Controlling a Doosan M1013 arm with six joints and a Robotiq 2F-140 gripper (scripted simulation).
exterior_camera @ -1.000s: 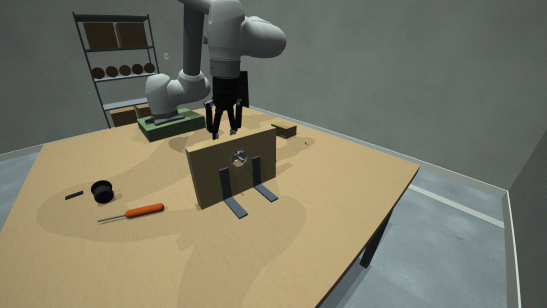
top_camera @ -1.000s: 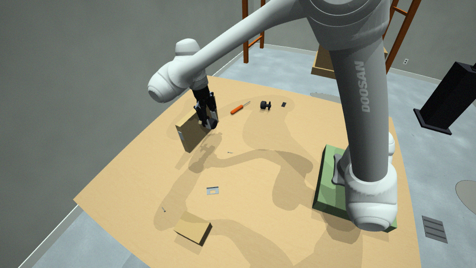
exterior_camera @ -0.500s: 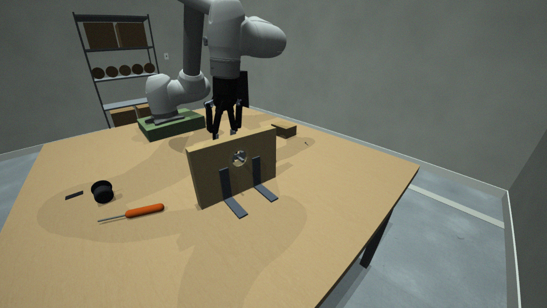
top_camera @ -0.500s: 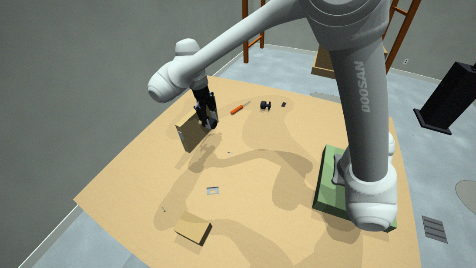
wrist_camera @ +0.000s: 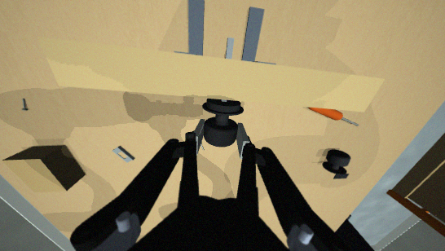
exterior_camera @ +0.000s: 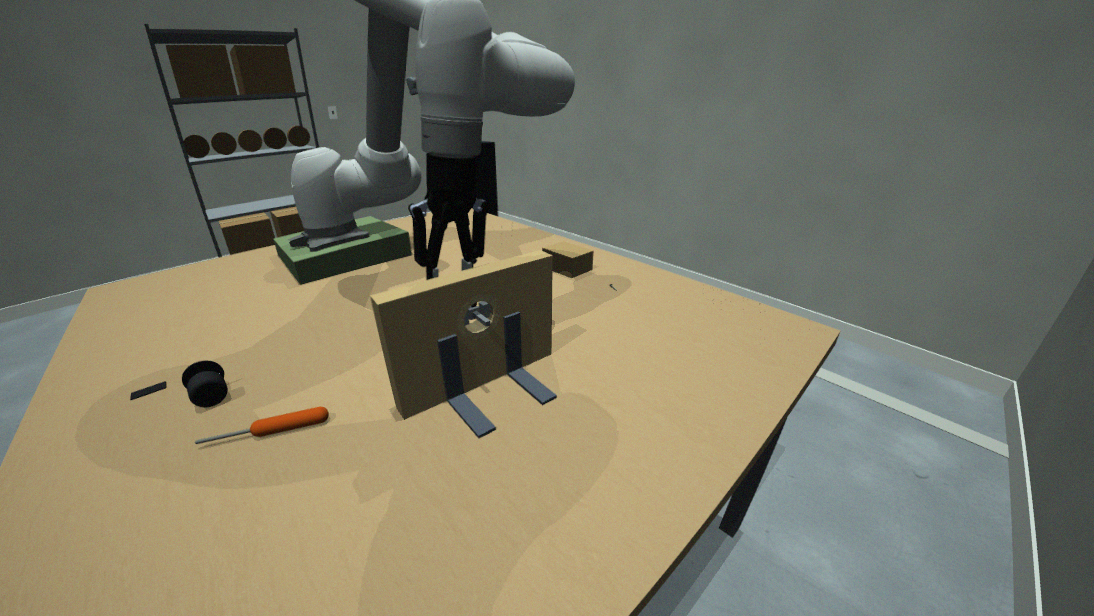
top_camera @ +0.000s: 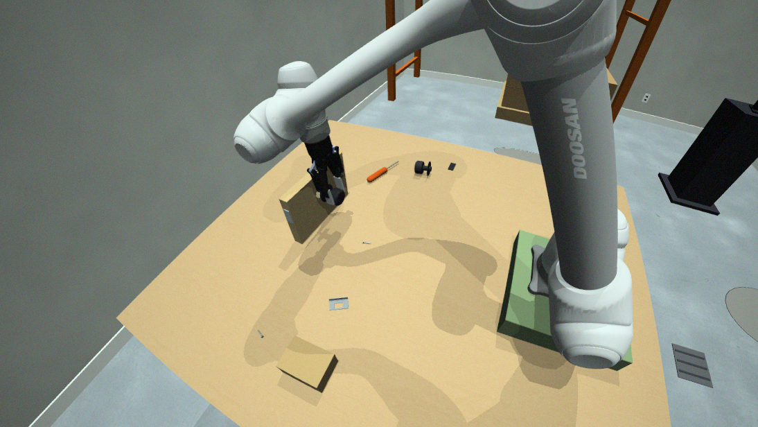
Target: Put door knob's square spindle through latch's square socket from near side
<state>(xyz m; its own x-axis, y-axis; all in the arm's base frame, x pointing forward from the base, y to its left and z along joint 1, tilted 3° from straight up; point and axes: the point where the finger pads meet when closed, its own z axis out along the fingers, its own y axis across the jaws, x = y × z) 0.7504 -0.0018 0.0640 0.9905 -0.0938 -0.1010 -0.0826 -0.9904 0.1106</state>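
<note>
The gripper [top_camera: 330, 189] [exterior_camera: 450, 273] [wrist_camera: 220, 128] is partly open around the black knob [top_camera: 335, 196] [wrist_camera: 220, 132]; I can't tell if it grips. The wooden board [top_camera: 306, 212] [exterior_camera: 428, 359] [wrist_camera: 163, 77] stands just past the knob's round plate [wrist_camera: 222, 109].

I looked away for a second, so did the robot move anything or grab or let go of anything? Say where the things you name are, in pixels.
Nothing has visibly changed. The gripper [top_camera: 332, 189] [exterior_camera: 450, 269] [wrist_camera: 220, 128] is still in the same place, with its fingers either side of the black door knob [top_camera: 337, 197] [wrist_camera: 220, 134]. The wooden block [top_camera: 303, 214] [exterior_camera: 413, 336] [wrist_camera: 163, 75] and orange-handled screwdriver [top_camera: 377, 174] [exterior_camera: 289, 420] [wrist_camera: 329, 113] stayed put too.
</note>
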